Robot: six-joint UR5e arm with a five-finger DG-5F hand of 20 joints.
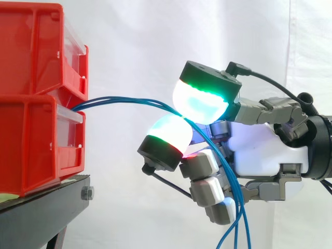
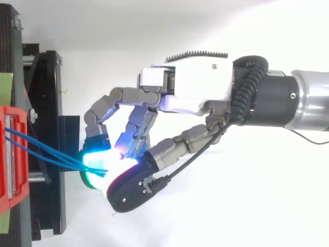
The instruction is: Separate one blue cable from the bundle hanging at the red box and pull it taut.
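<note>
Side view: my hand (image 1: 259, 150) enters from the right, palm turned toward the two stacked red bins at left. The upper red bin (image 1: 31, 52) sits on the lower red bin (image 1: 31, 145), which rests on the black stand (image 1: 46, 207). A white curtain (image 1: 129, 31) forms the background. The blue cables (image 1: 129, 102) emerge together at the front of the bins, at the seam where the upper one meets the lower one. From there they run rightward in a shallow arch rather than a straight line. They reach my fingertips (image 1: 199, 104), where two glowing pads are closed toward each other, the upper one green and cyan, the lower one white with a red rim. The cables pass between these pads, so I hold the strands in a pinch. Whether a single strand is parted from the rest at that point I cannot tell, since the pads cover them. Beyond the pinch the cables drop steeply past my other fingers, which are bent in front of the palm, and leave the lower edge of the view. Top view: the hand reaches leftward, its pads lying near the stand's outer edge and apart from the red bin at the left border. The blue strands span the gap between bin and pads.
</note>
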